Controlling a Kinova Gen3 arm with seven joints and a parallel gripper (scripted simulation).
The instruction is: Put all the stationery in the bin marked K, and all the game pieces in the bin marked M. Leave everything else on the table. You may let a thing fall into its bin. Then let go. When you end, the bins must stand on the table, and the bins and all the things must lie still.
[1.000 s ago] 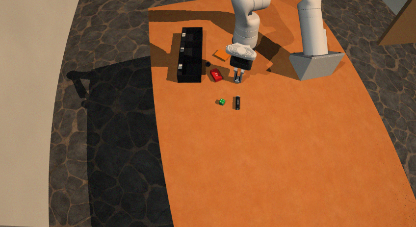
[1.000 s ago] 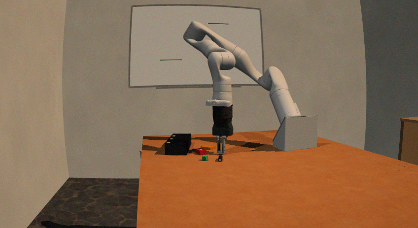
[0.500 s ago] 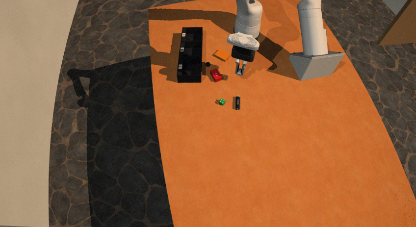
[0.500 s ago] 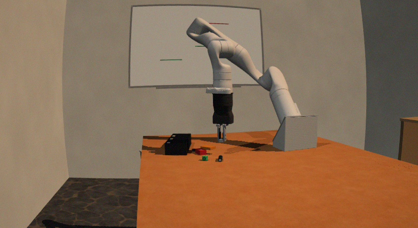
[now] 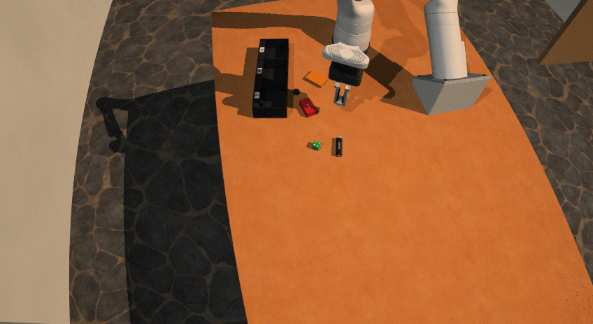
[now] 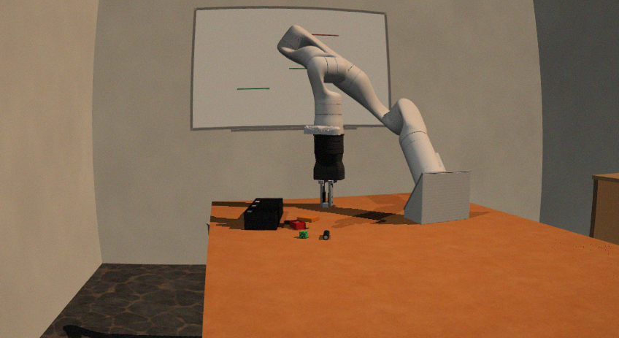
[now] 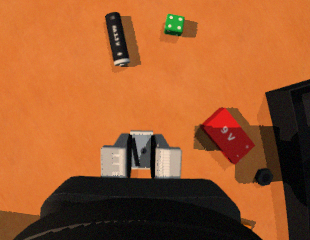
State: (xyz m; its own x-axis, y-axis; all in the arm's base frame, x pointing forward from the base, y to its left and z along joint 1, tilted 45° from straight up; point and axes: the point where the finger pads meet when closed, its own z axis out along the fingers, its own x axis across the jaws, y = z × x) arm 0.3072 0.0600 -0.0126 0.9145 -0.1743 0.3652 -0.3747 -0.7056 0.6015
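My gripper (image 5: 340, 95) (image 6: 326, 198) (image 7: 141, 149) is shut on a small grey metal pencil sharpener (image 5: 340, 101) (image 6: 325, 204) (image 7: 142, 142) and holds it above the table, right of the bins. A green die (image 5: 316, 145) (image 6: 303, 234) (image 7: 174, 25) with white pips lies near the black battery. A flat orange block (image 5: 316, 78) (image 6: 308, 218) lies between bins and gripper; I cannot tell what it is. The black bins (image 5: 269, 112) (image 6: 261, 221) (image 7: 280, 115) stand in a row of three at the left; their label letters are too small to read surely.
A black cylindrical battery (image 5: 338, 146) (image 6: 325, 235) (image 7: 116, 39) lies in front of the gripper. A red 9 V battery (image 5: 308, 107) (image 6: 297, 225) (image 7: 227, 135) and a small black nut-like piece (image 5: 296, 92) (image 7: 264, 176) lie just right of the bins. The arm's grey base (image 5: 451, 96) (image 6: 444, 198) stands at the right.
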